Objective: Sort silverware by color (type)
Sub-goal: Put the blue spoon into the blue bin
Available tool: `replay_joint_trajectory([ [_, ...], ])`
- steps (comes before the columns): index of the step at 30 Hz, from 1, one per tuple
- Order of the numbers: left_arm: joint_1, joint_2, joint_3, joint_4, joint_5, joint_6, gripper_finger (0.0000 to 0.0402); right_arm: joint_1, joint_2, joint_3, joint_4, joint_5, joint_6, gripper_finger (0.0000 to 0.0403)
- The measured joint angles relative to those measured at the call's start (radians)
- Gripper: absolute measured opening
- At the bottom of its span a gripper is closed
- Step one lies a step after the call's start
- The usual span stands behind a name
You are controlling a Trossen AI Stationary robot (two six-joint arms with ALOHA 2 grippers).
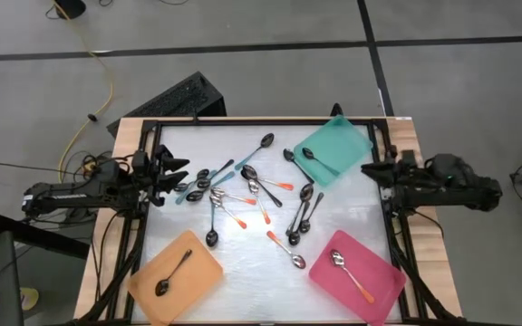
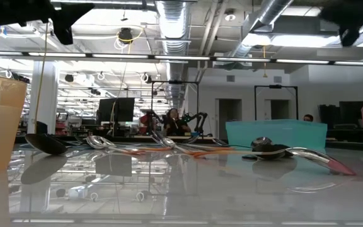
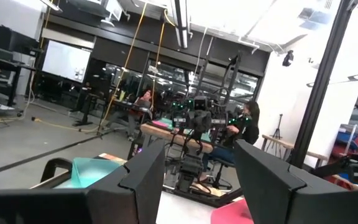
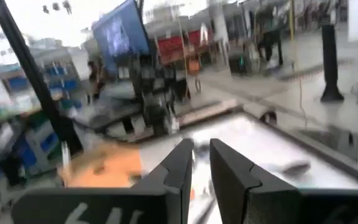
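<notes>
Left hand (image 1: pixel 181 174) open | right hand (image 1: pixel 367 168) narrow gap | spoons (image 1: pixel 259 188) overlapping

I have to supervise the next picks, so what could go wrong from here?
The spoons in the middle lie crossed and overlapping, so lifting one may drag or flip its neighbours. Each tray already holds one spoon; a drop onto the orange tray could knock it. Orange, teal and dark handles are thin and mixed together, so a wrong-colour pick seems likely.

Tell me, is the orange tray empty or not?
Not empty: the orange tray holds one dark-handled spoon lying diagonally inside it.
</notes>
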Motion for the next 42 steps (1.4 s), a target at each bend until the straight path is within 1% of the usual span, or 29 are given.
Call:
replay_joint_trajectory([
  [1,0.000,0.003,0.000,-0.001,-0.001,0.004,0.0177,0.000,0.000,-0.019,0.003,0.000,0.000,0.0081],
  [5,0.000,0.012,0.000,0.000,-0.010,0.010,0.0177,0.000,0.014,-0.154,0.137,-0.001,-0.003,0.0081],
  [8,0.000,0.019,0.000,-0.001,-0.008,0.009,0.0177,0.000,0.014,-0.255,0.285,-0.001,-0.003,0.0081],
  [11,0.000,0.027,0.000,-0.014,0.019,0.008,0.0177,0.000,0.014,-0.345,0.412,-0.002,-0.003,0.0081],
  [15,0.000,0.027,0.000,-0.061,0.033,0.007,0.0177,0.000,0.013,-0.428,0.595,-0.003,-0.002,0.0081],
  [19,0.000,0.027,0.000,-0.103,0.028,0.002,0.0177,0.000,0.014,-0.482,0.693,-0.008,-0.001,0.0081],
  [25,0.000,0.027,-0.001,-0.151,0.028,0.028,0.0177,0.000,0.016,-0.486,0.685,-0.008,-0.001,0.0081],
  [30,0.000,0.026,-0.040,-0.108,0.029,0.060,0.0177,0.000,0.016,-0.486,0.668,-0.008,-0.011,0.0081],
  [40,0.000,0.026,-0.173,0.064,0.010,0.019,0.0177,0.000,0.016,-0.487,0.624,-0.007,-0.011,0.0081],
  [42,0.000,0.026,-0.187,0.077,0.001,0.016,0.0177,0.000,0.016,-0.487,0.614,-0.007,-0.011,0.0081],
])
